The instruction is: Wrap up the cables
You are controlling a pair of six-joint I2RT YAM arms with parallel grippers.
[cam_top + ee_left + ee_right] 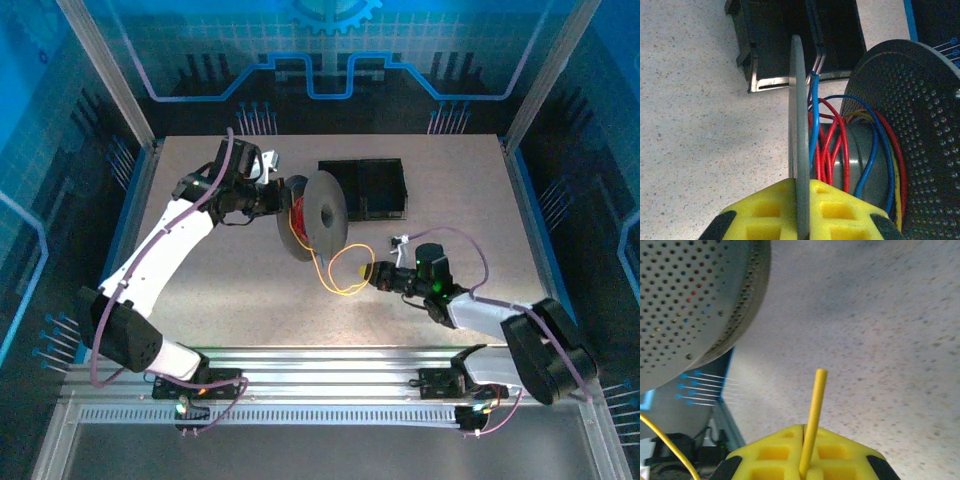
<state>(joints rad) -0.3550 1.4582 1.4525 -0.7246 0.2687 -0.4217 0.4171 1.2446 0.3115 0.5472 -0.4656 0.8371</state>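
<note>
- Left hand [800,212] was pinching the near flange [798,110] of the spool [318,213] and holding it on edge just beside the tray [365,187]. Whether the spool touched the bench [220,290] could not be told.
- Red wire [829,145] and blue wire [813,125] lay in loose turns round the hub [858,155], between the 2 flanges. A little yellow showed there too.
- Right hand [805,450] was pressed together on the free end of the yellow wire [813,405], with a short stub standing past the pads. The yellow slack ran in a loop over the bench from spool to right hand.
- Step judged: winding on the last yellow slack; red and blue looked done.
- Next move would call for carrying the end round the hub, or turning the spool. The wire had to stay between the flanges, with tension light enough that the end did not slip out.
</note>
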